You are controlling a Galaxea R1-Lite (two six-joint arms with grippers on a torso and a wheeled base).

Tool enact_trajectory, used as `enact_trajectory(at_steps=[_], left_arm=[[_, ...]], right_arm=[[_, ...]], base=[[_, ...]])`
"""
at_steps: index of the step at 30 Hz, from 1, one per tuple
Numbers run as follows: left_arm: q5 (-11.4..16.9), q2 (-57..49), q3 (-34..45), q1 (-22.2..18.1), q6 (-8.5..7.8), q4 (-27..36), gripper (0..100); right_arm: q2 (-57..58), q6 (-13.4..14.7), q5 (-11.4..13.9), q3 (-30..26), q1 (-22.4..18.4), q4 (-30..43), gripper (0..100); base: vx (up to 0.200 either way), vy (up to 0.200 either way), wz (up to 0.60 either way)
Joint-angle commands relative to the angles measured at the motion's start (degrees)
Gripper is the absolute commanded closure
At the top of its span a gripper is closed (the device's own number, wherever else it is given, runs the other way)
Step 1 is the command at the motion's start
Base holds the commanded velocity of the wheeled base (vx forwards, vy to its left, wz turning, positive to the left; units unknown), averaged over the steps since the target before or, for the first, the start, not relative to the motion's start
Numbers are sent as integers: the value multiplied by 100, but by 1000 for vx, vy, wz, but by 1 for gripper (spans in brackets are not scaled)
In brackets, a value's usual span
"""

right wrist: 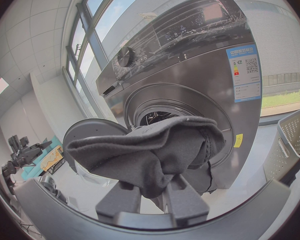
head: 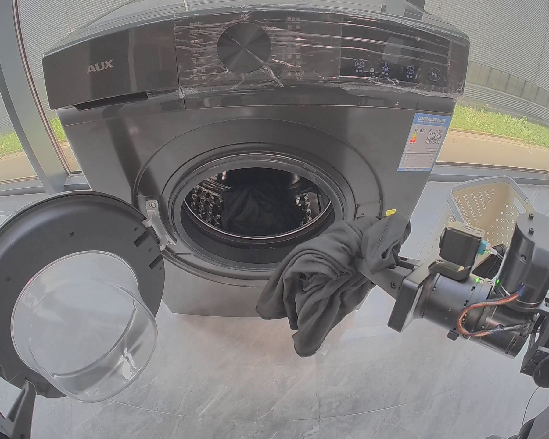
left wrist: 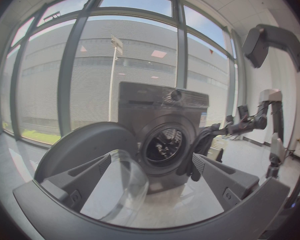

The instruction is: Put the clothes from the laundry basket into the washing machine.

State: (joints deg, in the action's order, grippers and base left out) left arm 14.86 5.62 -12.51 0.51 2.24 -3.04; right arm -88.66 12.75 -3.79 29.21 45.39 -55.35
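We have the right gripper [right wrist: 152, 197] clamped on a dark grey garment [head: 323, 281], just in front of the washer [head: 256, 129], low right of the drum mouth, not inside. Dark lump in the drum [head: 259, 208], probably another garment. Door [head: 73, 275] open at washer's left. Left gripper [left wrist: 150, 170] faces the washer, jaws apart, empty. Basket [head: 488, 205] right of the washer.
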Motion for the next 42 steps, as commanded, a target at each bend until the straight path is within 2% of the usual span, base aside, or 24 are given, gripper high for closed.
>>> enact_trajectory(at_steps=[1, 5, 6, 8, 15, 20, 22, 23, 30, 35, 39, 42], left_arm=[[1028, 1741, -349, 19, 118, -233, 0], [1168, 2628, -314, 169, -92, -681, 0], [1168, 2664, -314, 177, -101, -698, 0], [1177, 3235, -305, 432, -75, -1015, 0], [1124, 4606, -296, 1074, -13, -2236, 0], [1019, 5555, -296, 1698, -40, -2527, 0], [1019, 5555, -296, 1698, -40, -2527, 0], [825, 6135, -322, 1918, -92, -2650, 0], [790, 7779, -349, 2506, -49, -3933, 0], [773, 8851, -489, 2682, -31, -4522, 0], [667, 9686, -639, 2779, -5, -5278, 0], [483, 10266, -911, 2779, 154, -5910, 0]], right_arm=[[-872, 193, -526, 665, 14, -134, 100], [-1215, 272, -720, 1140, 5, -90, 100], [-1224, 272, -728, 1148, -3, -99, 100], [-1479, 298, -983, 1439, 14, -117, 100], [-1962, 571, -1045, 2106, 32, -90, 100], [-1988, 571, -1036, 2150, 93, -126, 100], [-1988, 571, -1036, 2150, 93, -126, 100], [-2050, 579, -1027, 2150, 102, -143, 100], [-1997, 588, -983, 2168, 111, -143, 100], [-2023, 729, -930, 2071, 295, -424, 100], [-2067, 738, -930, 2063, 357, -512, 100], [-2023, 746, -922, 1948, 375, -521, 100]], base=[[0, 0, 0], [0, 0, 0], [0, 0, 0], [0, 0, 0], [0, 0, 0], [0, 0, 0], [0, 0, 0], [0, 0, 0], [0, 0, 0], [0, 0, 0], [0, 0, 0], [0, 0, 0]])
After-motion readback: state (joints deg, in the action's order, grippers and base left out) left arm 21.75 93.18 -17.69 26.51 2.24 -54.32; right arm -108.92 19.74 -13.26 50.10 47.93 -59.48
